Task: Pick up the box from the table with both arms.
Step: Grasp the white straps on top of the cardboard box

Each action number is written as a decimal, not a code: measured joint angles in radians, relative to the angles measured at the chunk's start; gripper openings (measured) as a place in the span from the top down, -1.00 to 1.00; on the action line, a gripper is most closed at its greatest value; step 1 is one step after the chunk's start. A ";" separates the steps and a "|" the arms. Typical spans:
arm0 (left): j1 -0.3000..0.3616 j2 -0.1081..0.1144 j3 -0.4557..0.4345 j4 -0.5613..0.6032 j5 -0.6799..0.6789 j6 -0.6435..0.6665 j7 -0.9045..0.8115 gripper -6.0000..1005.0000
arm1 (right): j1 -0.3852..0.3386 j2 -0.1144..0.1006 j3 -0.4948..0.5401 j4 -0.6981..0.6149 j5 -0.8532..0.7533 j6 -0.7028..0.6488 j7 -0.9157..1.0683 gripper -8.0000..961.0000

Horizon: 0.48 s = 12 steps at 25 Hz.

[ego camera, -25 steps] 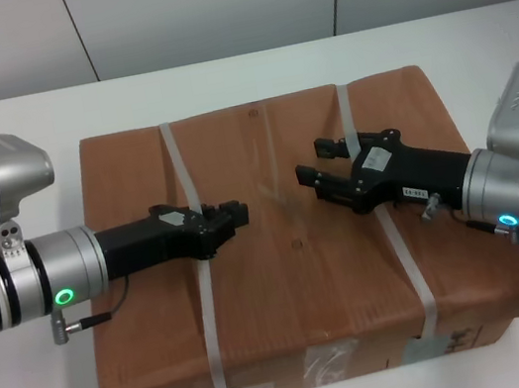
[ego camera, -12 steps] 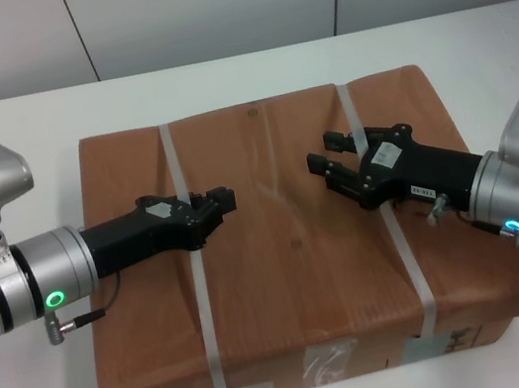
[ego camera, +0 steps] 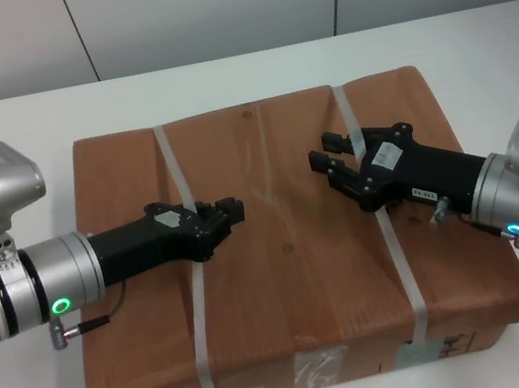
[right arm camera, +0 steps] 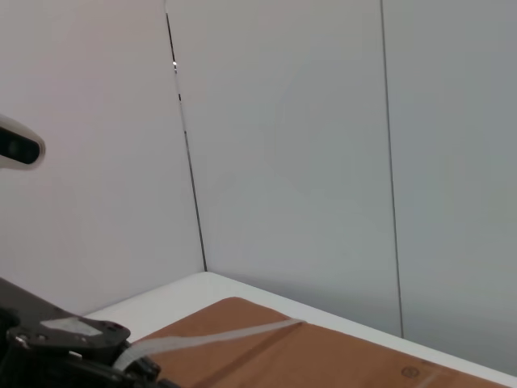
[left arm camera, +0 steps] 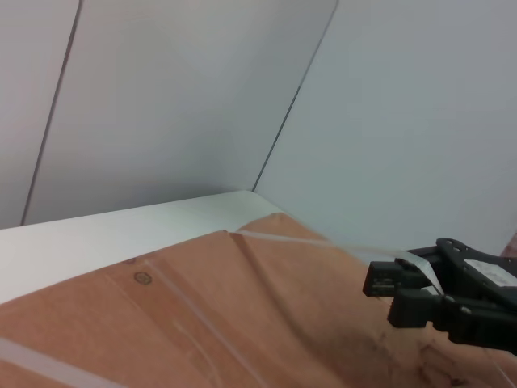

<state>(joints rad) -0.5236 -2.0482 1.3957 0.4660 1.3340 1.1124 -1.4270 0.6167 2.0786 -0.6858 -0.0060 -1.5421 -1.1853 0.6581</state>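
Observation:
The brown paper-wrapped box [ego camera: 295, 278] lies in the middle of the head view, on or just above the white table [ego camera: 7, 128]. My left gripper [ego camera: 230, 209] reaches in from the left over the box top and is shut on the left whitish strap [ego camera: 197, 305]. My right gripper [ego camera: 326, 160] reaches in from the right and is closing on the right strap [ego camera: 407, 278]. The left wrist view shows the right gripper [left arm camera: 384, 279] with its strap [left arm camera: 323, 241] pulled taut off the paper. The right wrist view shows the other strap [right arm camera: 210, 338] rising off the box [right arm camera: 339, 360].
Labels and tape [ego camera: 315, 365] sit on the box's near side. The white tabletop stretches well past the box on the left, right and back. A grey panelled wall [ego camera: 207, 7] stands behind the table.
The box now sits slightly further left in the head view. Both grippers stay on the straps; the left one has shifted slightly.

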 joint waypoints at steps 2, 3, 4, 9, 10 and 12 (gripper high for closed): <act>0.000 0.000 0.003 0.000 0.000 0.001 0.000 0.83 | -0.001 0.000 0.000 0.000 0.000 -0.002 0.002 0.29; 0.000 0.000 0.003 0.000 0.000 0.001 0.000 0.83 | -0.001 0.000 0.000 0.000 0.000 -0.003 0.004 0.31; 0.000 0.000 0.008 0.000 -0.001 0.001 0.000 0.83 | -0.002 0.000 -0.001 0.000 0.000 -0.007 0.019 0.32; 0.002 0.001 0.025 0.002 -0.004 0.004 0.002 0.83 | 0.003 0.000 -0.024 -0.012 -0.042 -0.013 0.186 0.41; 0.002 0.001 0.025 0.003 -0.004 0.005 0.004 0.83 | 0.005 0.000 -0.029 -0.016 -0.052 -0.012 0.223 0.42; 0.002 0.000 0.025 0.003 -0.004 0.010 0.011 0.83 | 0.004 0.000 -0.037 -0.024 -0.061 -0.011 0.283 0.46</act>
<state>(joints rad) -0.5212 -2.0479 1.4210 0.4687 1.3302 1.1224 -1.4155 0.6207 2.0785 -0.7232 -0.0305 -1.6031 -1.1958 0.9413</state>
